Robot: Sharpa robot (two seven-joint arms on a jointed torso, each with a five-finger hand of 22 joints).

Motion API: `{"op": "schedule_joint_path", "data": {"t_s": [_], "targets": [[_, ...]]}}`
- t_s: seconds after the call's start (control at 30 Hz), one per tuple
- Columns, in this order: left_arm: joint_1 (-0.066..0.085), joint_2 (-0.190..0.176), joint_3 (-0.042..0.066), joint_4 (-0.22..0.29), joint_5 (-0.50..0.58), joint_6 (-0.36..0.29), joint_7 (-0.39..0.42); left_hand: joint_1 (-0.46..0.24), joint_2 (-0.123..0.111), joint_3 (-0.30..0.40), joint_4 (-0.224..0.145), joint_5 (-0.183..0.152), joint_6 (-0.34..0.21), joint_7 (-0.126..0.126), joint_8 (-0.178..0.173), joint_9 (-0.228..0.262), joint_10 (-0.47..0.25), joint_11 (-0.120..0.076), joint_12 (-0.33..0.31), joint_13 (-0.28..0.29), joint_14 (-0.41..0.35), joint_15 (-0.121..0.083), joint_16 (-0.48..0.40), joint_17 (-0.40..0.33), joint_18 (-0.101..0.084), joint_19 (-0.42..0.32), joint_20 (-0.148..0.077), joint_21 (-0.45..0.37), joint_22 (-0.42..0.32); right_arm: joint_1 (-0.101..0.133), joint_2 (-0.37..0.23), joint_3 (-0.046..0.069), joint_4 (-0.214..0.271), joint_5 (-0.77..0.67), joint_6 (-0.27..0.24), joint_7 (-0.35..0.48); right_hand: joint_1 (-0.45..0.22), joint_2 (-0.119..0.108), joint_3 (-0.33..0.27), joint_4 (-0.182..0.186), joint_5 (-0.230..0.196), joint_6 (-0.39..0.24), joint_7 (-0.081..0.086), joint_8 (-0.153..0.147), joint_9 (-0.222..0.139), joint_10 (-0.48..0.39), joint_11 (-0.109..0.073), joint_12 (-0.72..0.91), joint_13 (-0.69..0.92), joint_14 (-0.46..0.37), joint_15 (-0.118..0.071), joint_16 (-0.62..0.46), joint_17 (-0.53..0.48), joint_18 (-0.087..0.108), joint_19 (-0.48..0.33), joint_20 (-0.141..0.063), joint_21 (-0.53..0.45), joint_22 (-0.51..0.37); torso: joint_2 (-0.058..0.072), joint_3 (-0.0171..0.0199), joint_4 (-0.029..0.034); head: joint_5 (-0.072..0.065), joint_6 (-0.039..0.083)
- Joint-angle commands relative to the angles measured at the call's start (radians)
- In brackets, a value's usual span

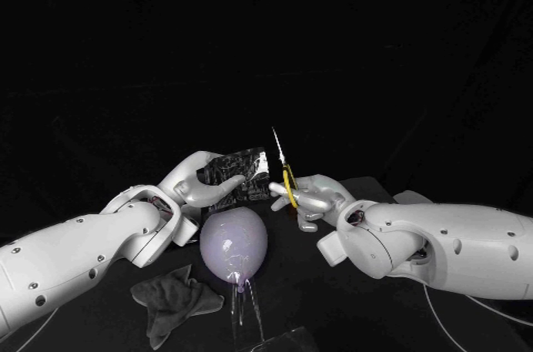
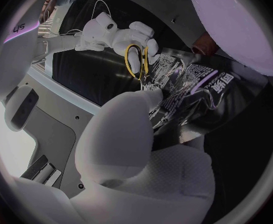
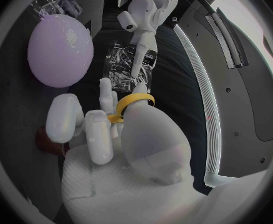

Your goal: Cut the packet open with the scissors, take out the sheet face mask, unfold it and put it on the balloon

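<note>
Your left robot hand [image 1: 206,184] holds the crinkled glossy packet [image 1: 244,165], and your right robot hand [image 1: 313,200] grips yellow-handled scissors [image 1: 286,175], slim blades pointing toward the far edge of the surface [image 1: 333,306].

Light from the camera side picks the left arm [image 1: 78,252], right arm [image 1: 455,240] and balloon [image 1: 234,243] out of blackness in the head view, with the upper half of the frame dark. Glare streaks the packet [image 1: 243,167]. In both wrist views, straight edges bow toward a dark rim.
</note>
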Motion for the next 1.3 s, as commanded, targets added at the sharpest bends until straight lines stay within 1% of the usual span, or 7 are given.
{"op": "schedule_joint_path", "data": {"t_s": [0.03,0.2,0.4,0.6,0.93,1.07,1.3], "targets": [[0.001,0.001,0.001,0.000,0.037,0.018,0.003,0.002,0.004,0.001,-0.006,0.004,0.007,-0.001,0.003,0.048,0.005,0.002,-0.005,0.000,-0.002,-0.005,-0.003,0.001,0.013,0.004,-0.002,0.005,0.001,0.001,-0.005,0.001,-0.002,-0.001,0.027,0.028,-0.013,-0.002,-0.026,-0.008,0.000,-0.007,0.010,-0.015,-0.006,-0.007,0.012,-0.025,-0.018,0.050,0.009,-0.007,-0.011,0.017,-0.006,0.009,-0.013,0.008,-0.001,-0.0001,-0.0008,-0.002,0.000],[0.001,-0.003,0.001,-0.008,0.165,0.049,0.006,-0.001,0.005,0.003,-0.006,0.004,0.006,-0.001,0.001,0.050,0.005,0.002,-0.005,0.000,-0.001,-0.005,-0.004,0.001,0.013,0.004,-0.003,0.006,0.002,0.001,-0.016,0.001,-0.014,0.036,0.035,0.050,0.023,0.018,-0.011,-0.041,0.000,-0.003,0.020,-0.053,-0.033,0.001,0.022,-0.074,-0.063,0.041,0.019,-0.018,-0.043,0.026,-0.026,0.023,-0.045,-0.013,-0.001,0.0000,0.0000,-0.001,0.000],[0.001,-0.021,0.001,-0.010,0.360,0.140,0.022,-0.009,0.006,0.007,-0.004,0.004,0.004,0.001,-0.002,0.051,0.002,0.004,-0.006,-0.001,-0.004,-0.003,-0.007,0.001,0.012,0.001,-0.001,0.006,0.001,0.000,-0.029,-0.001,-0.035,0.096,0.051,0.111,0.241,0.121,0.105,-0.167,0.003,0.096,-0.025,-0.050,-0.059,0.108,-0.027,-0.068,-0.085,0.059,-0.022,0.005,0.028,0.012,0.017,-0.005,0.029,0.033,-0.001,-0.0001,0.0001,0.001,-0.002],[0.000,-0.068,-0.001,0.008,0.543,0.257,0.020,-0.014,0.007,0.009,-0.002,0.004,0.002,0.002,-0.004,0.052,0.000,0.005,-0.007,-0.001,-0.006,-0.002,-0.009,0.001,0.011,-0.002,0.000,0.005,0.001,-0.001,-0.040,-0.004,-0.065,0.119,0.059,0.145,0.317,0.118,0.185,-0.223,0.001,0.168,-0.049,-0.050,-0.081,0.184,-0.050,-0.067,-0.097,0.060,-0.041,0.005,0.028,0.004,0.032,-0.028,0.056,0.051,-0.001,-0.0001,0.0008,0.024,-0.011],[-0.016,-0.187,-0.010,0.082,0.645,0.388,-0.015,-0.018,0.007,0.008,0.000,0.004,0.002,0.003,-0.005,0.052,-0.001,0.006,-0.006,-0.001,-0.007,-0.001,-0.010,0.002,0.011,-0.002,0.001,0.005,0.001,-0.003,-0.051,-0.008,-0.118,0.130,0.063,0.159,0.305,0.116,0.211,-0.250,0.002,0.182,-0.048,-0.066,-0.097,0.204,-0.050,-0.088,-0.111,0.060,-0.042,0.005,0.028,0.003,0.034,-0.032,0.062,0.056,-0.005,-0.0033,0.0030,0.099,-0.036],[-0.025,-0.242,-0.020,0.109,0.657,0.438,-0.027,-0.022,0.007,0.007,0.001,0.004,0.002,0.002,-0.005,0.053,0.000,0.006,-0.006,0.000,-0.006,-0.001,-0.010,0.002,0.011,-0.002,0.001,0.006,0.001,-0.004,-0.051,-0.010,-0.144,0.131,0.065,0.160,0.285,0.115,0.225,-0.267,0.002,0.188,-0.047,-0.077,-0.106,0.214,-0.049,-0.103,-0.120,0.060,-0.041,0.005,0.027,0.003,0.033,-0.032,0.062,0.057,-0.011,-0.0058,0.0059,0.150,-0.062],[-0.053,-0.332,-0.035,0.126,0.601,0.504,-0.056,-0.023,0.007,0.006,0.001,0.004,0.003,0.002,-0.004,0.054,0.001,0.005,-0.005,0.000,-0.005,-0.001,-0.010,0.003,0.011,-0.002,0.001,0.006,0.001,-0.009,-0.050,-0.012,-0.177,0.132,0.068,0.161,0.265,0.114,0.235,-0.283,0.002,0.192,-0.047,-0.086,-0.113,0.220,-0.049,-0.115,-0.126,0.060,-0.041,0.004,0.026,0.003,0.031,-0.032,0.061,0.056,-0.019,-0.0111,0.0114,0.215,-0.111]]}}
